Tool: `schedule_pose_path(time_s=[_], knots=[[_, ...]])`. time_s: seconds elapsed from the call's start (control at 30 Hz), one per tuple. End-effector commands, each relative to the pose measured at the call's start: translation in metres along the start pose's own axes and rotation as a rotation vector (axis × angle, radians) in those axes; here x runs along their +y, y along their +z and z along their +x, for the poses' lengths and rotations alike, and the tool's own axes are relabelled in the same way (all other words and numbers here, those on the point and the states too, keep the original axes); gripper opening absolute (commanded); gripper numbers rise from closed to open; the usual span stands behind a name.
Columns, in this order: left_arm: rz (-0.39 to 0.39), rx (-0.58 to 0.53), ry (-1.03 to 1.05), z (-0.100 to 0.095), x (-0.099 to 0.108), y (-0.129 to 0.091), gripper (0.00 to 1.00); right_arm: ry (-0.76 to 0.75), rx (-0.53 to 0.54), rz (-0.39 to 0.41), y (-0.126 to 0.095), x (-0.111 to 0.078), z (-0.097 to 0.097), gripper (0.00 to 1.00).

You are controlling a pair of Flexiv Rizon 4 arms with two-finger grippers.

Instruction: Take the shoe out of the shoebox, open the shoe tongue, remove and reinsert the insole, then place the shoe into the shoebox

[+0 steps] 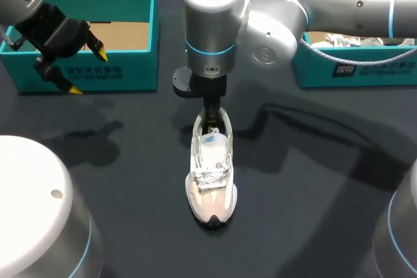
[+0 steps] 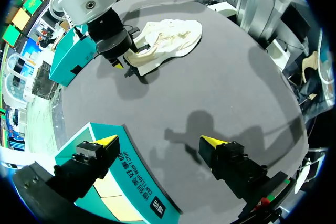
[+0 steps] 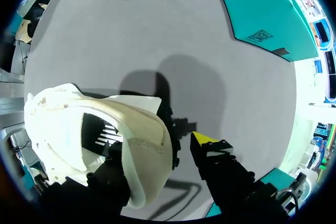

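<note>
Shoe [image 1: 212, 174], white: stood upright on the table [image 1: 313, 180], outside the shoebox [image 1: 130, 73], which is set well beyond it to its left. Right gripper [image 1: 210, 115]: lowered at the shoe's heel, fingers parted astride the collar, not clamped. Left gripper [image 1: 88, 69]: spread, empty, well apart from the shoe. Risk: the shoe may be tipped if the heel is caught unevenly.

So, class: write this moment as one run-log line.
shoe: upright on table, not boxed | right hand: open, straddling heel | left hand: open, empty, over left shoebox front wall
</note>
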State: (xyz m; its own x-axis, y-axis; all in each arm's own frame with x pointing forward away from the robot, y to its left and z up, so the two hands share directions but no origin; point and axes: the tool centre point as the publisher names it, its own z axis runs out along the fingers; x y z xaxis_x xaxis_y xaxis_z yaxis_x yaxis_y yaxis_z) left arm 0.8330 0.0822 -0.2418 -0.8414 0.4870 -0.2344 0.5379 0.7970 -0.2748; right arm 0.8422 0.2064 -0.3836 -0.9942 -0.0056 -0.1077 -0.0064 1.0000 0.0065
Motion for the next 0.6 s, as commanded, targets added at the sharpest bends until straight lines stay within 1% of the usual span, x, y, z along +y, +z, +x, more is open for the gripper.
schedule_pose_path(time_s=[0.03,0.07,0.1,0.23,0.37,0.5,0.6], knots=[[-0.002,0.001,0.001,0.001,0.0,-0.001,1.0,-0.006,-0.001,0.007,0.002,0.005,0.001,0.35],[-0.002,0.001,0.001,0.001,0.0,-0.001,1.0,-0.006,-0.005,0.01,0.002,0.006,0.002,0.15],[-0.002,0.001,0.001,0.001,0.0,-0.001,1.0,-0.004,-0.008,0.012,0.002,0.006,0.003,0.0],[-0.002,0.001,0.001,0.001,0.0,-0.001,1.0,0.006,-0.02,0.022,-0.006,0.006,0.008,0.0],[-0.002,0.001,0.001,0.001,0.0,-0.001,1.0,0.008,-0.031,0.025,-0.02,0.002,0.01,0.0],[-0.002,0.001,0.001,0.001,0.0,-0.001,1.0,-0.002,-0.043,0.022,-0.036,-0.006,0.005,0.0],[-0.002,0.001,0.001,0.001,0.0,-0.001,1.0,-0.005,-0.052,0.033,-0.054,-0.014,0.0,0.0]])
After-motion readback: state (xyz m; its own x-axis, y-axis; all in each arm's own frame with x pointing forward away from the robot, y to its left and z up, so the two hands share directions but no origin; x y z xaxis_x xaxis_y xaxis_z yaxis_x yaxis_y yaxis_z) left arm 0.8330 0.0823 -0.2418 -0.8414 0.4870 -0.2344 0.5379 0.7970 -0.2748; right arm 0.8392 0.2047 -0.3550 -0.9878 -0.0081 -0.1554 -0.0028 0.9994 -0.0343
